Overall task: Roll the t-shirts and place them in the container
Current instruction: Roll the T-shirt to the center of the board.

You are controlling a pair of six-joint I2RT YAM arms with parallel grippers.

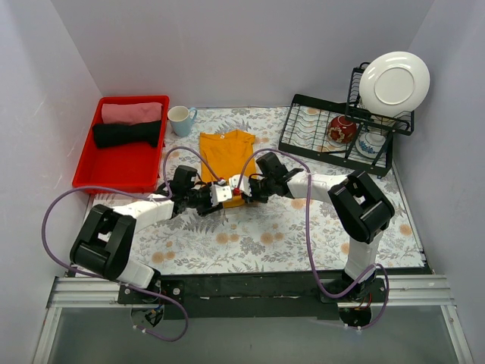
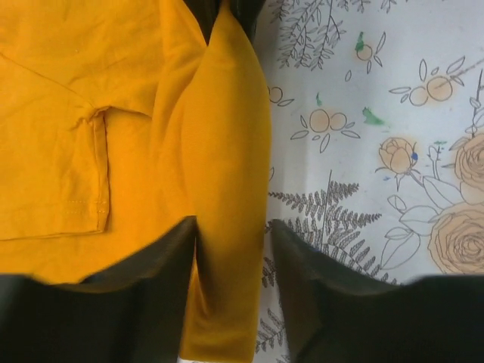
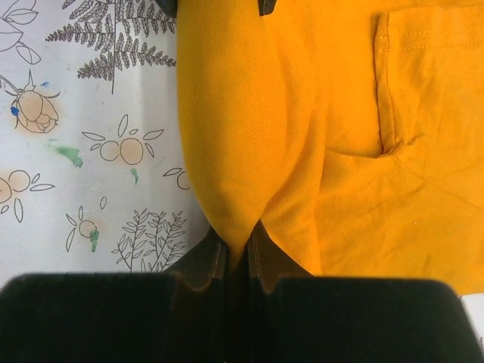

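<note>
The orange-yellow t-shirt (image 1: 226, 150) lies flat on the flowered table, neck toward the back. Its near hem is rolled into a thick fold (image 2: 227, 151) that also shows in the right wrist view (image 3: 227, 113). My left gripper (image 1: 219, 195) is at the left end of the roll. Its jaws are open (image 2: 231, 265) with the roll lying between them. My right gripper (image 1: 245, 187) is at the right end, its jaws shut (image 3: 237, 253) on a pinch of the rolled cloth. The two grippers face each other across the roll.
A red bin (image 1: 86, 174) at the back left holds a pink and a black rolled shirt. A pale mug (image 1: 180, 120) stands beside it. A black dish rack (image 1: 303, 144) at the back right holds a white plate (image 1: 394, 82), a red bowl and cups.
</note>
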